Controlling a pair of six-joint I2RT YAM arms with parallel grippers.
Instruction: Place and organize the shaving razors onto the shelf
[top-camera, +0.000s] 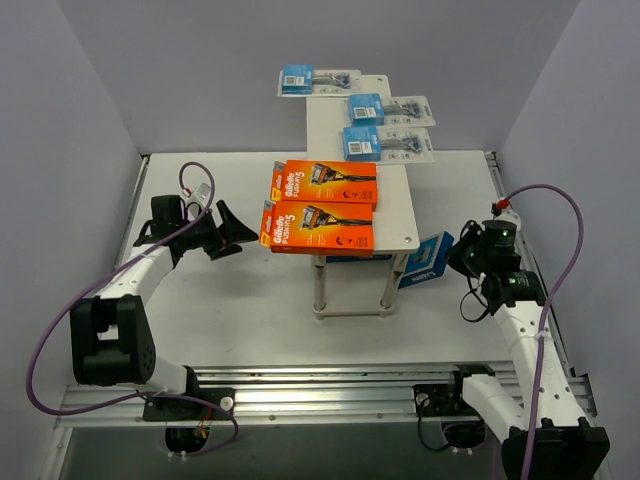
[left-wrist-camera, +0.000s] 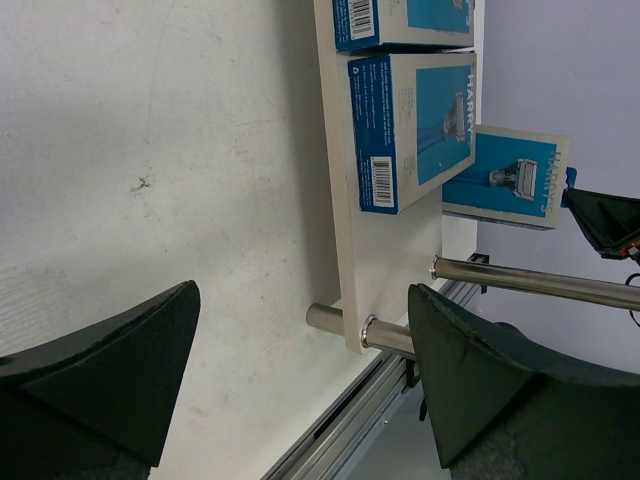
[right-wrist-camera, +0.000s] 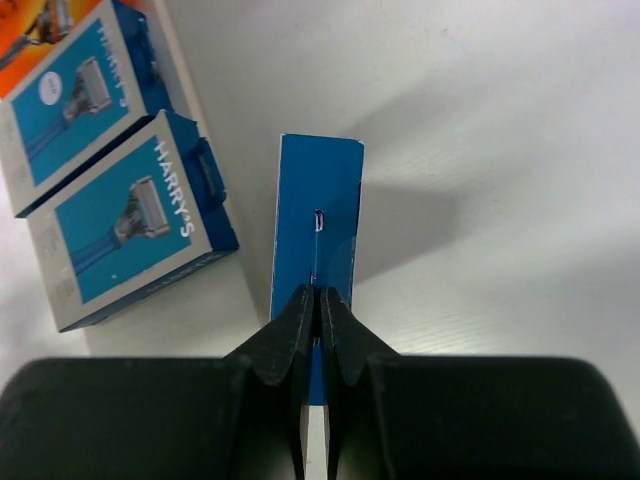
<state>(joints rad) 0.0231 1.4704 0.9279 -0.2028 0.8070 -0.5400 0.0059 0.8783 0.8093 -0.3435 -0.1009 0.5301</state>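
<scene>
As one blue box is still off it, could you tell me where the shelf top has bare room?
Free: the strip of shelf top right of the orange boxes, and the patch left of the nearer blister packs. Crowded: the far right edge.

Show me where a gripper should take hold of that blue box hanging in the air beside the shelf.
By its narrow upper edge, coming from above. The blue box hangs in the air next to the shelf, so that thin edge faces up and fits between close-set fingers, while its broad faces likely span too much. The right gripper is shut on just that spot.
</scene>
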